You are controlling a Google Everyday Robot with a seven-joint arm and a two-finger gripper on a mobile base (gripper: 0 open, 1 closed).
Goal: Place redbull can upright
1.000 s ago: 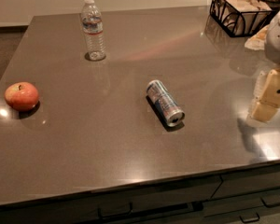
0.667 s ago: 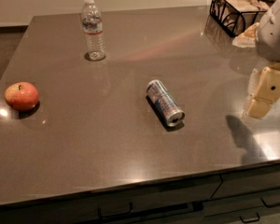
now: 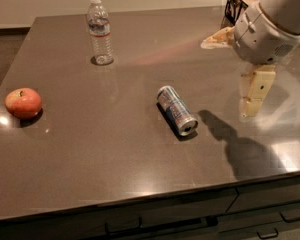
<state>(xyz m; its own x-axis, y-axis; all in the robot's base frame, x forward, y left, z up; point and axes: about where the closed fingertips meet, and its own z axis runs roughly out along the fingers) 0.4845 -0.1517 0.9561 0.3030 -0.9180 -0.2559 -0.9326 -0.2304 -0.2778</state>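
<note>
The redbull can (image 3: 177, 110) is a slim silver-and-blue can lying on its side near the middle of the dark table (image 3: 115, 149), its silver top pointing toward the front right. My gripper (image 3: 226, 78) hangs above the table to the right of the can, not touching it. Its two cream fingers (image 3: 256, 90) are spread wide apart and hold nothing. Its shadow falls on the table just right of the can.
A clear plastic water bottle (image 3: 100, 31) stands upright at the back left. A red apple (image 3: 23, 103) sits near the left edge. A dark wire basket (image 3: 238, 4) stands at the back right behind my arm. Drawers run under the table's front edge.
My gripper has moved left over the table, closer to the can. The can, bottle and apple have not moved.
</note>
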